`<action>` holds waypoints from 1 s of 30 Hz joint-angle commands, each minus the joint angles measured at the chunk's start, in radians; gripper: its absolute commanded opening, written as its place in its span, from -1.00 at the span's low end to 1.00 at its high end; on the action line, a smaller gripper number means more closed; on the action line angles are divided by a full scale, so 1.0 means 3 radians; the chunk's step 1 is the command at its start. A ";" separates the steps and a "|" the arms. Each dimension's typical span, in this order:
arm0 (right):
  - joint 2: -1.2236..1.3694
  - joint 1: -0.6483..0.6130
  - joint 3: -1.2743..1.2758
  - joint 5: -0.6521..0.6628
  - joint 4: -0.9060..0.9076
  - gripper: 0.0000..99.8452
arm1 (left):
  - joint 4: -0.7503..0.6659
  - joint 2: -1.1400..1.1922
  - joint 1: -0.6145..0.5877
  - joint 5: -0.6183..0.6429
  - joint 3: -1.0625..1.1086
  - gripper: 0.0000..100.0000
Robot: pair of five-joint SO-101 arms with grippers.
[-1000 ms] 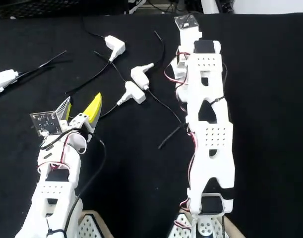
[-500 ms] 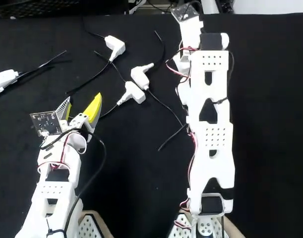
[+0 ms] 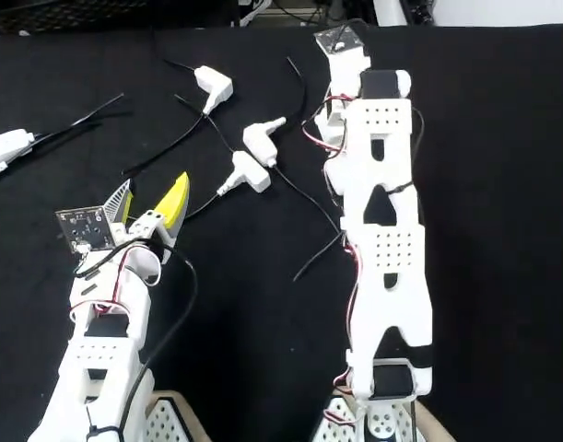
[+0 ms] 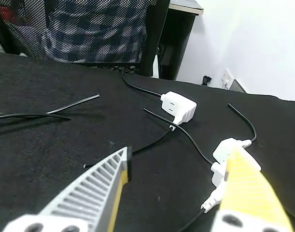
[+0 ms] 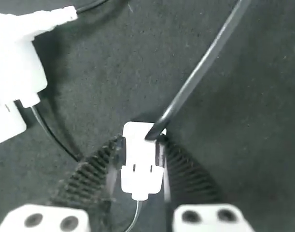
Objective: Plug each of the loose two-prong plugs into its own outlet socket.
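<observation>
– Two arms from above: where did each stand?
– The left gripper (image 3: 154, 184) hung open and empty over the near-left part of the table (image 3: 502, 184). The right arm (image 3: 382, 184) lay stretched toward the far edge and covered its own gripper, so its grasp couldn't be read there. A connector (image 3: 261, 140) and its neighbour (image 3: 247, 172) lay mid-table between the arms, the connector near the right wrist. A socket (image 3: 214, 85) lay beyond them, closer to the far edge.

– And the left wrist camera?
– The left gripper (image 4: 180, 152) gaped wide with nothing between the fingers. Ahead lay the socket (image 4: 178, 106), its two slots showing, and the connector (image 4: 229, 150) sat partly behind the yellow finger. The gripper was well apart from both.

– The right wrist camera?
– That one gave what the others hid. The right gripper (image 5: 141, 142) was clamped on a small plug (image 5: 141, 169), whose long axis ran in line with the fingers. A black cord (image 5: 200, 72) left the plug's far end. The connector (image 5: 14, 72) lay near but off to one side, not ahead. I judged the right arm the nearer one, and that it would have to swing toward the table's left to bring the plug to a mate. Which way the prongs faced, I couldn't tell.
</observation>
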 commanded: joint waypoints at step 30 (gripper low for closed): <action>0.0003 0.0297 0.0534 0.0327 0.0118 -0.98 | -0.0061 -0.0066 -0.0023 0.0015 0.0064 -0.36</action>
